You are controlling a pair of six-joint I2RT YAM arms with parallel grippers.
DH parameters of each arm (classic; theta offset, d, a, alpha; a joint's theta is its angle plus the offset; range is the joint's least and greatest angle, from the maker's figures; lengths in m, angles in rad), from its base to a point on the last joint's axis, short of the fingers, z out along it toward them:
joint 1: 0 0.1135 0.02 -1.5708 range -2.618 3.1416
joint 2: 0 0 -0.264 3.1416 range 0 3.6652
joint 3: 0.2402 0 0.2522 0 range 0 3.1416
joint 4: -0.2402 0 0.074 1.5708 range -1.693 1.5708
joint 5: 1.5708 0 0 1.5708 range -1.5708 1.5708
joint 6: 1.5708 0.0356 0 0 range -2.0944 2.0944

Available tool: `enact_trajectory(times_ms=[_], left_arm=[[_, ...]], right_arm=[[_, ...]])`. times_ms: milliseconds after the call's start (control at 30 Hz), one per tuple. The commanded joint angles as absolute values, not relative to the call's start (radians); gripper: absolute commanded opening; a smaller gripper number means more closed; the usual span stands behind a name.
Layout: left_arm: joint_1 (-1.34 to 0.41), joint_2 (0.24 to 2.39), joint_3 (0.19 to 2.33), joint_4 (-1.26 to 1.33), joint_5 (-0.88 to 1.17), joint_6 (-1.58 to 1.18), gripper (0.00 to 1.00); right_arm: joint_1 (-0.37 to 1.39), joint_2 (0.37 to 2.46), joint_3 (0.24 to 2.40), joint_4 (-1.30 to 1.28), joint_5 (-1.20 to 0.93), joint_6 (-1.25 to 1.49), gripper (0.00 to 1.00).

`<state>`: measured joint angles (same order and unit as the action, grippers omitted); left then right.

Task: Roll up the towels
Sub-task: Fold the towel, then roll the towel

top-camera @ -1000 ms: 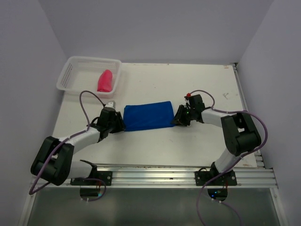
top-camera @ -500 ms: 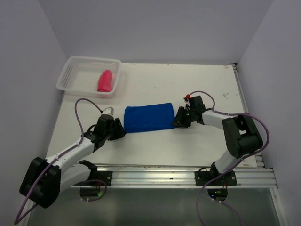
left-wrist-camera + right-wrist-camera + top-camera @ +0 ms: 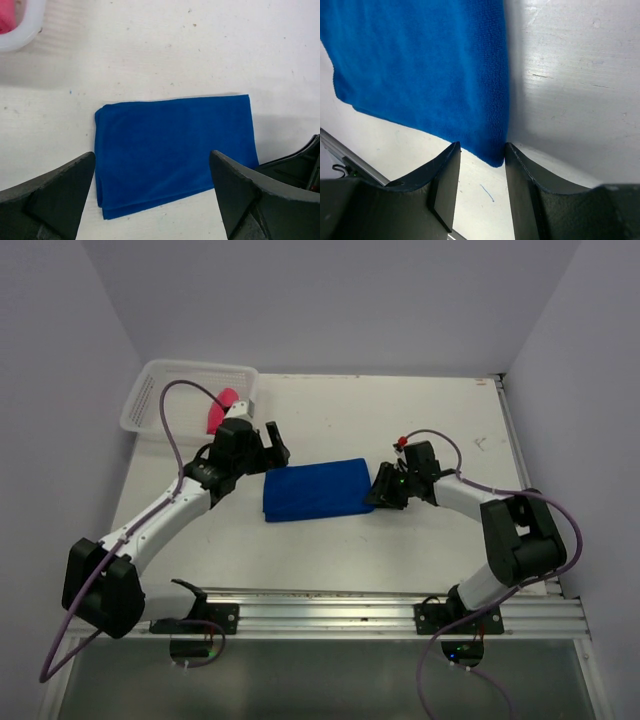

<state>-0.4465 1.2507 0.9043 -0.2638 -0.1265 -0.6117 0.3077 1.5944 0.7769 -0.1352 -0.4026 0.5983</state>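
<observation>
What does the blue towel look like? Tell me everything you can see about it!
The blue towel is royal blue cloth that looks soft and fuzzy. It lies flat on the white table, folded into a neat rectangle with layered edges showing at one end, and is not rolled yet. One corner sits between the fingers of the right gripper, which stand apart. The left gripper hovers open above it, not touching.

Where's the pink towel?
In the top view the pink towel lies inside the white basket at far left, just beyond the left gripper.
</observation>
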Motion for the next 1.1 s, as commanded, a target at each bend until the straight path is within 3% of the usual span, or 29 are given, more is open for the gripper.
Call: enact_trajectory(times_ms=[0,167,267,467,733,1067], left_arm=[[-0.451,1.322,1.003,-0.227,-0.060,-0.565,1.00],[-0.462,1.451,1.100,-0.189,0.018,-0.566,1.00],[-0.503,1.529,1.181,-0.189,0.046,-0.569,0.91],[-0.575,1.650,1.279,-0.173,0.054,-0.587,0.93],[-0.660,1.848,1.440,-0.233,0.074,-0.687,0.95],[-0.722,2.060,1.666,-0.356,0.077,-0.772,0.82]], right_arm=[[0.307,1.536,0.781,-0.141,-0.370,0.603,0.45],[0.307,1.546,0.749,-0.098,-0.364,0.627,0.42],[0.307,1.557,0.720,-0.074,-0.342,0.641,0.42],[0.307,1.565,0.695,-0.037,-0.327,0.655,0.40],[0.307,1.581,0.650,0.078,-0.348,0.696,0.08],[0.307,1.582,0.584,0.179,-0.321,0.718,0.02]])
